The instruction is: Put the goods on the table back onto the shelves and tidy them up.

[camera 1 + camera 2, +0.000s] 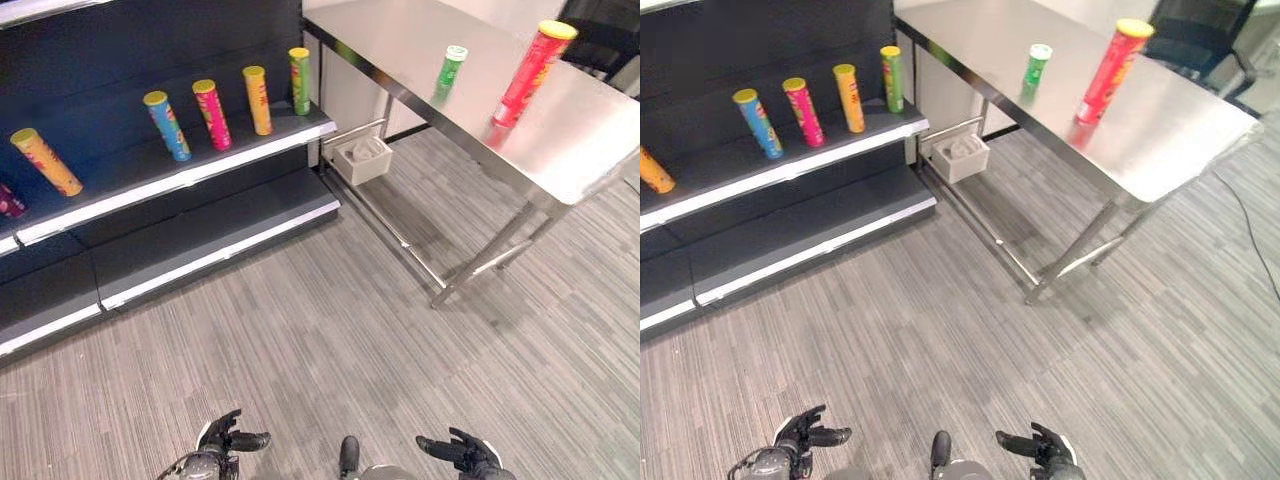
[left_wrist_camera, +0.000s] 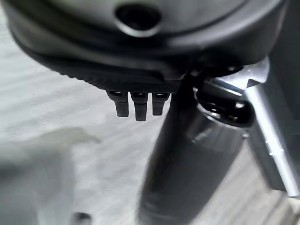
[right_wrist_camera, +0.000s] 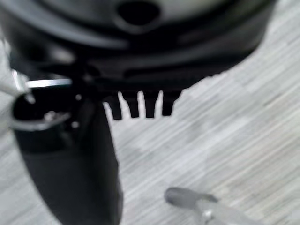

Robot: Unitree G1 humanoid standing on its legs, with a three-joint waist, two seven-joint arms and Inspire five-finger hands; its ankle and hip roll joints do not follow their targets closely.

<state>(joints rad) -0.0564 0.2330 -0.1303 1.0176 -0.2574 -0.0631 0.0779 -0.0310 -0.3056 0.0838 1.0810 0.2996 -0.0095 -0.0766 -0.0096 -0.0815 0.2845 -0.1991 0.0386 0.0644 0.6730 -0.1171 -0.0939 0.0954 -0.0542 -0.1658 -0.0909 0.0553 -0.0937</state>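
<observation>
Steel table (image 1: 590,150) carries the red can (image 1: 530,72) and the small green can (image 1: 451,68), both upright and well apart — I judge I should step close first and grip the red one low. My left hand (image 1: 228,438) and right hand (image 1: 455,450) hang relaxed and empty over grey striped carpet (image 1: 330,330), the dark shelf (image 1: 180,180) with its cans at my left.

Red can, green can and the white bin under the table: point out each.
red can (image 1: 527,76), left eye view, middle of its body.
green can (image 1: 451,68), left eye view, upper body below the white lid.
white bin (image 1: 364,160), left eye view, front wall.
</observation>
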